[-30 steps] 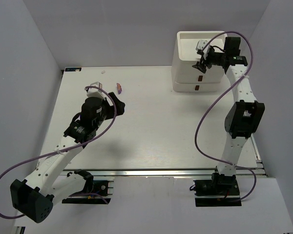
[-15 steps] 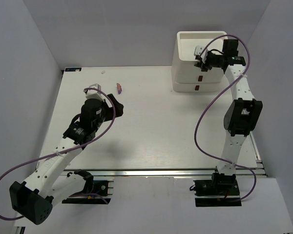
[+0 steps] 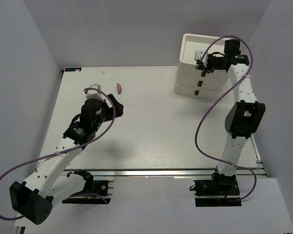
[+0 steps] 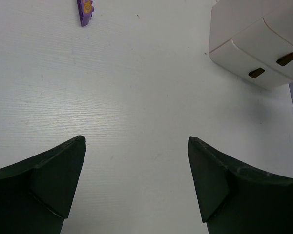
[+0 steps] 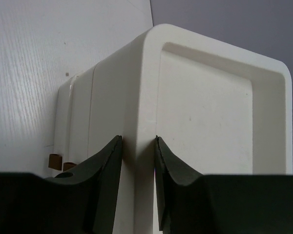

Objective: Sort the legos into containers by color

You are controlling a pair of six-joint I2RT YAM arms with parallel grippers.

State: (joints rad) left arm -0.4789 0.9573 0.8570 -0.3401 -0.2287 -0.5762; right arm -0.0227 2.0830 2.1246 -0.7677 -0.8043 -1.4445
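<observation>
Shifted rightward since a second ago, the white tray [image 5: 224, 54] is sitting askew together with its drawers [image 3: 198, 86], because my right tool [image 5: 137, 140] is clamping its near wall. My left tool [image 4: 136, 146], jaws apart, is hovering over the counter [image 4: 136, 73], facing the purple brick [image 4: 84, 12].

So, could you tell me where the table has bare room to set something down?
The broad middle of the table, between the left gripper, the purple lego and the white containers, is bare. Crowded: the far right corner, where the right gripper pinches the top tray.
</observation>
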